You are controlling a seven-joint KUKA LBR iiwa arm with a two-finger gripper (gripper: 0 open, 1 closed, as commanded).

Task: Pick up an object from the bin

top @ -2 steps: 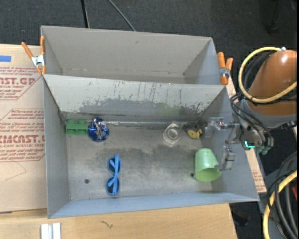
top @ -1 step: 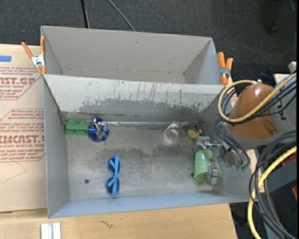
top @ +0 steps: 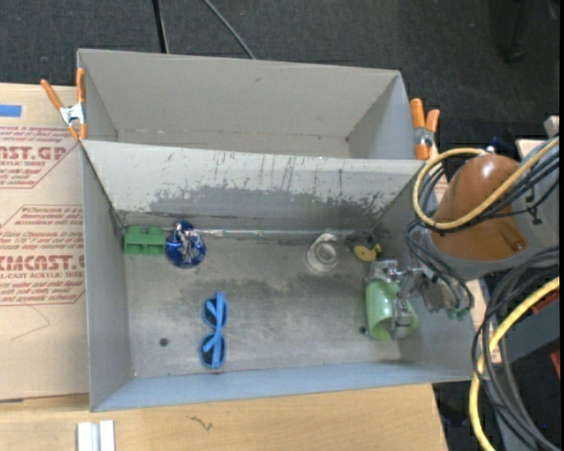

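My gripper [top: 401, 296] is low at the bin's right end, close to the floor. A light green rounded object [top: 379, 309] lies right against its left side, touching or nearly touching it. Just behind them sits a small yellow and black piece [top: 364, 249], close to the back wall. A clear ring-shaped object [top: 322, 253] rests a little further left along that wall.
Blue toy glasses [top: 213, 330] lie on the floor front left of centre. A shiny blue ball-like thing [top: 184, 245] and a green block [top: 144, 240] sit at the back left. The arm with its orange cover and cables crowds the bin's right rim.
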